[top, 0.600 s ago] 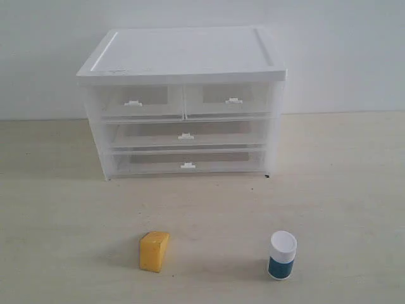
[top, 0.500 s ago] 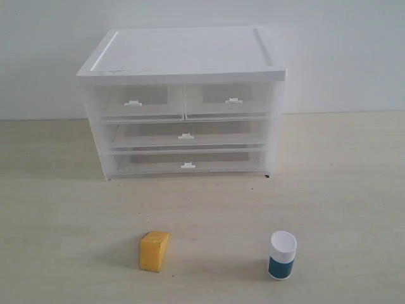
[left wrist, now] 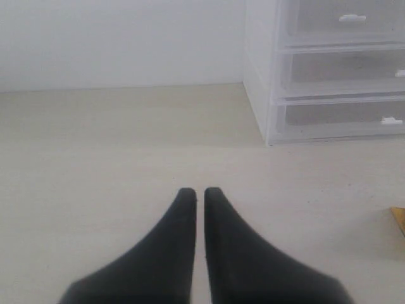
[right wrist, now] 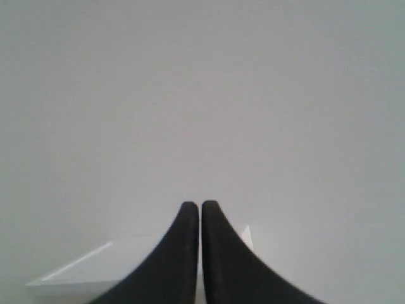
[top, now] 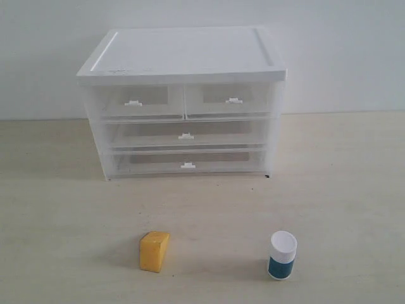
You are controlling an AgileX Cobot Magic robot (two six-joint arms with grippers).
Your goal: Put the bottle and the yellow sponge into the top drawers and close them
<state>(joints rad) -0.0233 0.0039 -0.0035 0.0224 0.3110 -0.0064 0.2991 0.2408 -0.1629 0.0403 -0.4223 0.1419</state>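
In the left wrist view, the left gripper [left wrist: 199, 193] is seen with its 2 dark fingers [left wrist: 177, 240] drawn together, only a thin slit left between them, and nothing is held. It is poised over the pale desk [left wrist: 95, 158], and a corner of the yellow sponge [left wrist: 399, 218] is caught at the edge of that view. In the right wrist view, the right gripper [right wrist: 200, 206] is likewise closed on nothing and is raised against the plain wall [right wrist: 202, 95]. Neither gripper is shown in the exterior view. There, at the front of the desk, the yellow sponge is set left of the middle, and the bottle [top: 281, 255] is stood upright to its right, white cap up. The 2 are kept well apart and nothing is touching them. Beyond a bare stretch of desk, the cabinet [top: 183, 57] is placed with its front turned toward the 2 things. Its 2 full-width drawers [top: 185, 149] are stacked at the bottom, and the top drawers [top: 142, 101] are fitted side by side just under the white top, each marked by a small white handle tab [top: 233, 100]. All 4 drawers are shut, their fronts lined up flush. The wall is seen behind the cabinet.
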